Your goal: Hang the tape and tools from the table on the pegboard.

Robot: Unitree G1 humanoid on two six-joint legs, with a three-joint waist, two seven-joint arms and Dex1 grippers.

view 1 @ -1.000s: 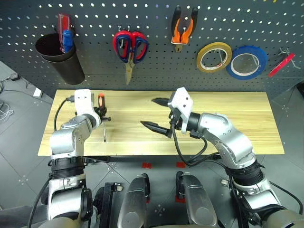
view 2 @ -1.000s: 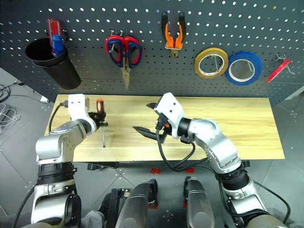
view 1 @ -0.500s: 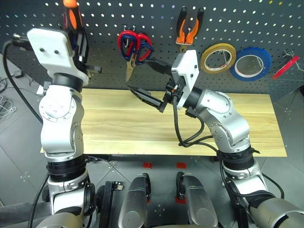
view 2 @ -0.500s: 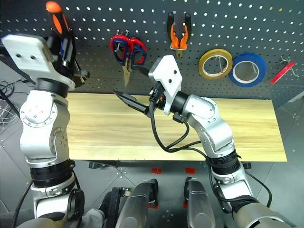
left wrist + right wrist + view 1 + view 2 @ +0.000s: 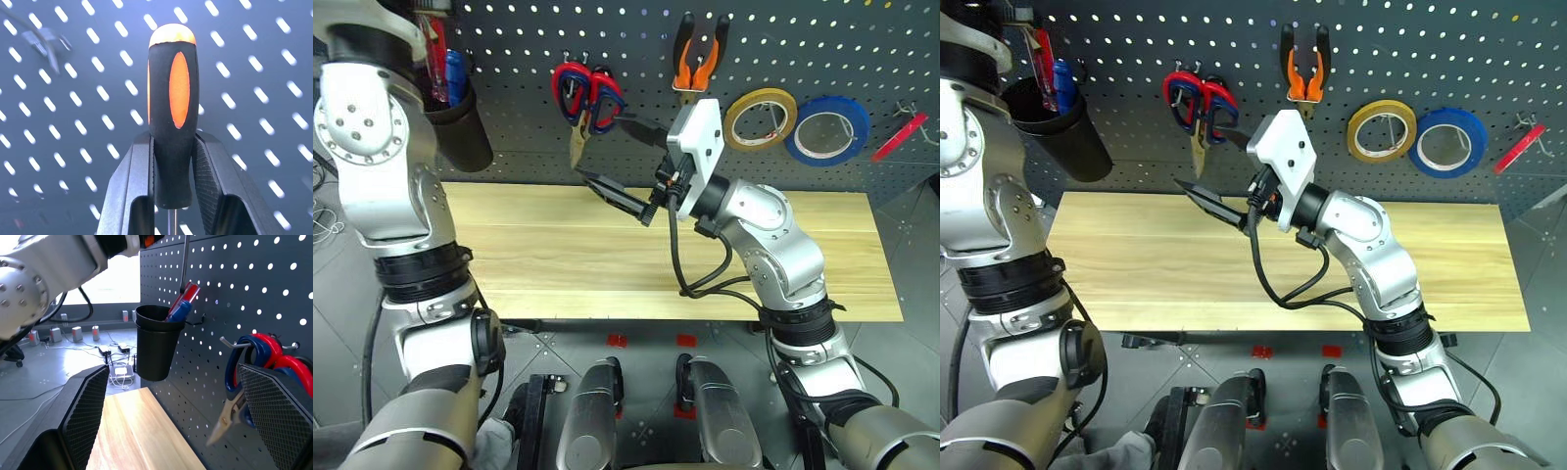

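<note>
Black cup hangs on the pegboard; scissors hook beside it.

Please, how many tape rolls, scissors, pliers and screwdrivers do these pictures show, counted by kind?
Tape rolls: 2, yellow tape roll and blue tape roll
Scissors: 1, red-and-blue-handled scissors
Pliers: 1
Screwdriver: 1
Total: 5

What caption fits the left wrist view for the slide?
Left gripper shut on the screwdriver, orange-and-black handle upright before the pegboard.
</note>
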